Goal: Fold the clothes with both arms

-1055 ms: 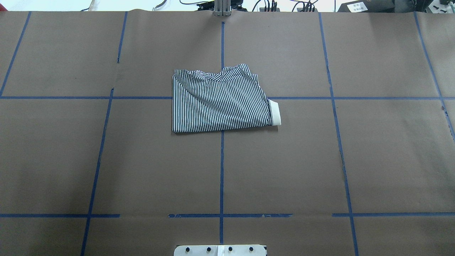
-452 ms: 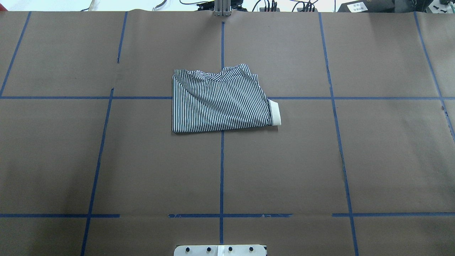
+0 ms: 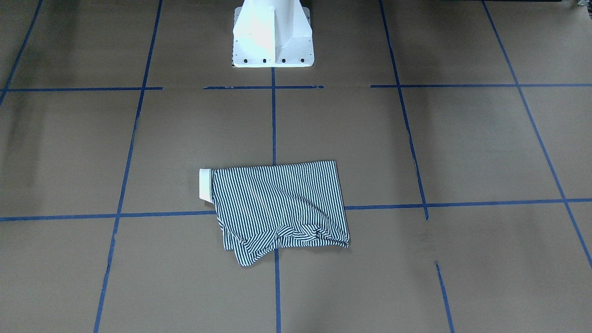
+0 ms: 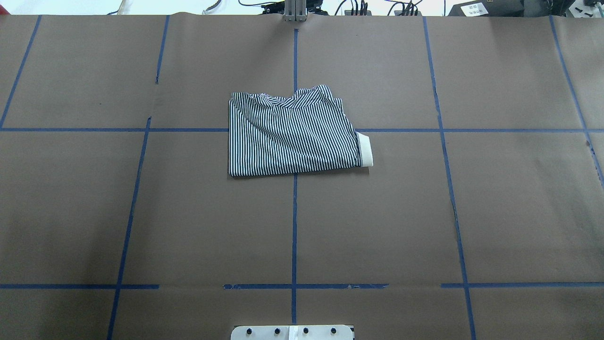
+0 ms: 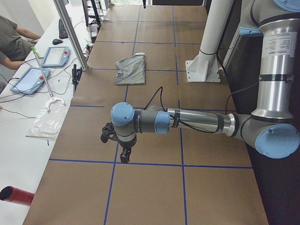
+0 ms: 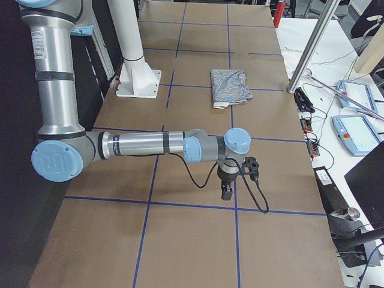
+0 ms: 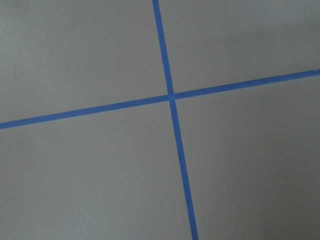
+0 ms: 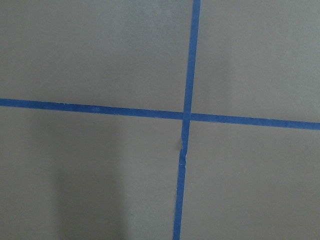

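The striped shirt (image 4: 292, 134) lies folded into a rough rectangle near the table's middle, with a cream band (image 4: 365, 149) sticking out at one side. It also shows as the shirt (image 3: 277, 208), with its rumpled edge toward the operators' side. My left gripper (image 5: 125, 157) hangs over bare paper far from the shirt (image 5: 131, 70); I cannot tell its state. My right gripper (image 6: 227, 193) hangs likewise, far from the shirt (image 6: 231, 87); its state is also unclear. Both wrist views show only brown paper and crossed blue tape.
The white pedestal base (image 3: 272, 37) stands behind the shirt. Blue tape lines (image 4: 294, 226) grid the brown paper. A seated person (image 5: 11, 37), tablets (image 5: 54, 56) and a metal post (image 5: 70, 33) are along the operators' side. A red cylinder (image 5: 16, 194) lies off the table corner.
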Controlling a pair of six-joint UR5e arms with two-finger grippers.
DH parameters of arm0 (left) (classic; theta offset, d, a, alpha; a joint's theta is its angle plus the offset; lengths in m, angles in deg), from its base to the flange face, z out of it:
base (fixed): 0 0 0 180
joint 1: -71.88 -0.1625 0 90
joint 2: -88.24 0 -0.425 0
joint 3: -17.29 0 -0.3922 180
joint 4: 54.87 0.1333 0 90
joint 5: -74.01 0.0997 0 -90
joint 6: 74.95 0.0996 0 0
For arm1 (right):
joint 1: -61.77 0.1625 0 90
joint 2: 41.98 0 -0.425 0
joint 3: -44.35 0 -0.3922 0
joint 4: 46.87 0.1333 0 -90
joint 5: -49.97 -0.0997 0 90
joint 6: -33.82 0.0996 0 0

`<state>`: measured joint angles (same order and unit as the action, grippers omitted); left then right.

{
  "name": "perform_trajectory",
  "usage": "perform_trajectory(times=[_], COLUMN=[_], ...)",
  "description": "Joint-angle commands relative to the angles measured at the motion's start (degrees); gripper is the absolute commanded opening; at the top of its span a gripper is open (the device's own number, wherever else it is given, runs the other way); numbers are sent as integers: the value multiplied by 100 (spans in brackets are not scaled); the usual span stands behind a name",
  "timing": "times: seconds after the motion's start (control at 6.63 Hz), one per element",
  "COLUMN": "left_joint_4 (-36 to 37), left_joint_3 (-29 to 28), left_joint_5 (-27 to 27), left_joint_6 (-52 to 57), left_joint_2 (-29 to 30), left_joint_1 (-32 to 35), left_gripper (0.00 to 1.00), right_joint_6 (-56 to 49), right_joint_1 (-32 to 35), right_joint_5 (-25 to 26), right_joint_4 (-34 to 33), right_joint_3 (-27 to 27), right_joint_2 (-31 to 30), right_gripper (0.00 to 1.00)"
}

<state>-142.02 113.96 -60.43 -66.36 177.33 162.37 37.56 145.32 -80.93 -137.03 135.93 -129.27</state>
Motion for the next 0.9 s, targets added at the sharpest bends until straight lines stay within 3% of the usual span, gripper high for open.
perform_trajectory(times=[0.0,0.75], left_joint_4=[-145,-495], left_joint_3=[1,19], left_joint_5=[-3,-3], left_joint_6=[-7,-7], left_joint_2=[3,-6], left_joint_1=[-6,-23], left_gripper=[100,100], right_joint_6=[22,92], right_joint_1=[-14,-101], right_joint_5=[-49,-50], right_joint_4=[42,51], right_joint_3=[-27,-9], right_joint_2=[2,-33], right_gripper=[100,100])
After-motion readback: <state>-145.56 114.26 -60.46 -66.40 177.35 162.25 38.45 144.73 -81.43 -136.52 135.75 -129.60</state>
